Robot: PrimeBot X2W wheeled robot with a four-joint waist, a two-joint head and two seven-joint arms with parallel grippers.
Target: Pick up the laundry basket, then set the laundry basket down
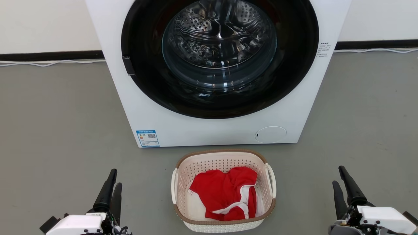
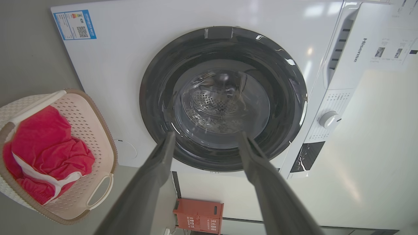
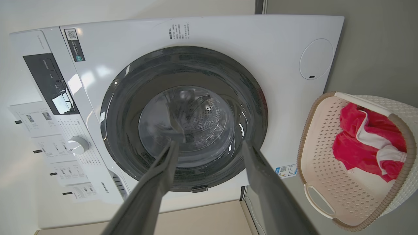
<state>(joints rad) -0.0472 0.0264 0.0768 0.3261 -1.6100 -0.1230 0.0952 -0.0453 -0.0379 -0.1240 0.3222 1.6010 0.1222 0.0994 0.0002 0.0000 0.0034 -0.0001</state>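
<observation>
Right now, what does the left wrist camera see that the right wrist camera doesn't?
Left wrist view's extras: an orange-red crate near the washing machine, and the left pincer, open. Right wrist view's extras: a dark QR sticker and the right pincer, open. Shared: the machine, its knob, and the laundry basket holding red clothing.

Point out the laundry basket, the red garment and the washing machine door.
laundry basket [image 1: 215, 164]: head view, on its perforated far inner wall.
red garment [image 1: 222, 192]: head view, on the middle of the red cloth.
washing machine door [image 1: 218, 49]: head view, on the round glass.
</observation>
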